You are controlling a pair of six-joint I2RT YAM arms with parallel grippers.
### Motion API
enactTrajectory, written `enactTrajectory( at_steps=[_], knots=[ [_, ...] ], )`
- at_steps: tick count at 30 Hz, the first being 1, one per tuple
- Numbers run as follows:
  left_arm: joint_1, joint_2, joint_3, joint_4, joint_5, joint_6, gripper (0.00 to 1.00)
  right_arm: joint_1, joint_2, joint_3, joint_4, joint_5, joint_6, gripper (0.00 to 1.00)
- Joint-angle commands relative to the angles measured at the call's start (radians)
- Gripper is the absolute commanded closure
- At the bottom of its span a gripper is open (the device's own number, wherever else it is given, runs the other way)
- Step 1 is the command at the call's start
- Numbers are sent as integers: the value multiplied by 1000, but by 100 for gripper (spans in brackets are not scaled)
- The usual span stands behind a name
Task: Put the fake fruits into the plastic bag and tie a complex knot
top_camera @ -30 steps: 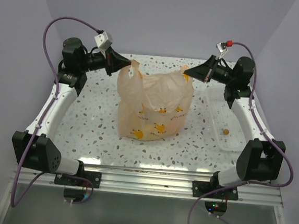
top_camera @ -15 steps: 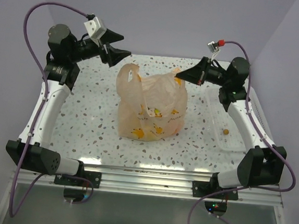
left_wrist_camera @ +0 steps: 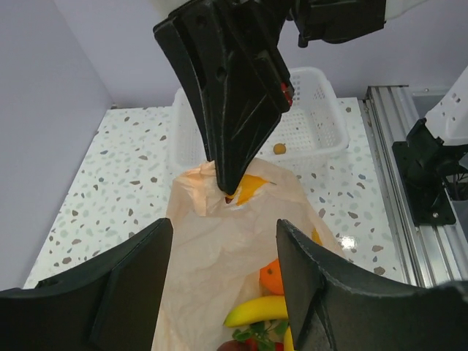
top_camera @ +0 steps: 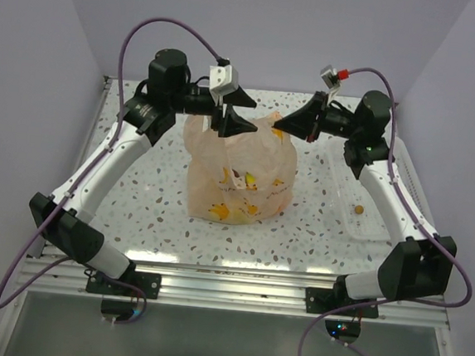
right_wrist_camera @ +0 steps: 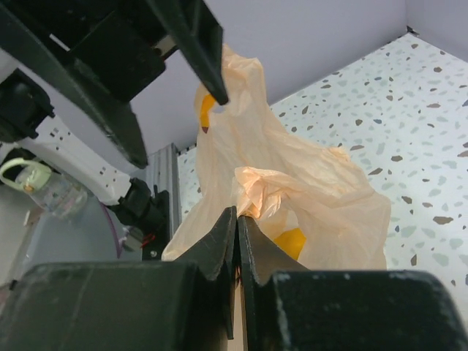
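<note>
Lilac walls on three sides, closing in a white table [top_camera: 152, 204] flecked with grey and brown. Along the near edge, a metal rail [top_camera: 229, 279] with both arm bases bolted on.

Standing upright near the table's middle: bag [top_camera: 239, 174], peach-orange, crinkled, mouth up. Seen down its mouth from the left wrist: orange [left_wrist_camera: 271, 278], yellow banana [left_wrist_camera: 254, 310], and something red and green at the bottom edge, too cropped to name.

Shut tight: right gripper [top_camera: 275, 131], tips pinched on a bunched bit of the bag's right handle, holding that side up. Plain from the right wrist, with crumpled film rising straight out from between the closed fingers [right_wrist_camera: 216, 245]. Plain again from the left wrist, with the black wedge coming down onto the bag's top.

Part open, holding nothing: left gripper [top_camera: 255, 117]. Hung over the bag's left side, one finger above the other in the top view, pointed toward the right gripper and near it, not touching. From its own wrist, both jaws spread either side of the bag's upper part, film lying between them with no clear contact. Left handle loop standing free, close by one fingertip in the right wrist view; touching or not, cannot tell.

Right of the bag and apart from it: white tray [top_camera: 344, 196] by the table's right edge, with one small tan piece [top_camera: 357, 209] inside.
</note>
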Motion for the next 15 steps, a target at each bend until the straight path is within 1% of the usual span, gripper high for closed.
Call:
enactTrajectory(
  at_steps=[1, 5, 10, 12, 15],
  knots=[
    [-15, 20, 55, -50, 14, 56, 36, 20, -52, 44, -20, -45, -168, 96],
    [-43, 35, 36, -50, 15, 59, 45, 35, -59, 47, -36, -56, -244, 96],
    [-54, 55, 32, -36, 17, 44, 45, 51, -58, 82, -148, -70, -356, 94],
    [-57, 63, 29, -22, 12, 34, 46, 61, -59, 101, -234, -71, -433, 94],
    [-64, 78, 30, -19, 12, 33, 56, 66, -62, 111, -298, -73, -493, 94]
  ],
)
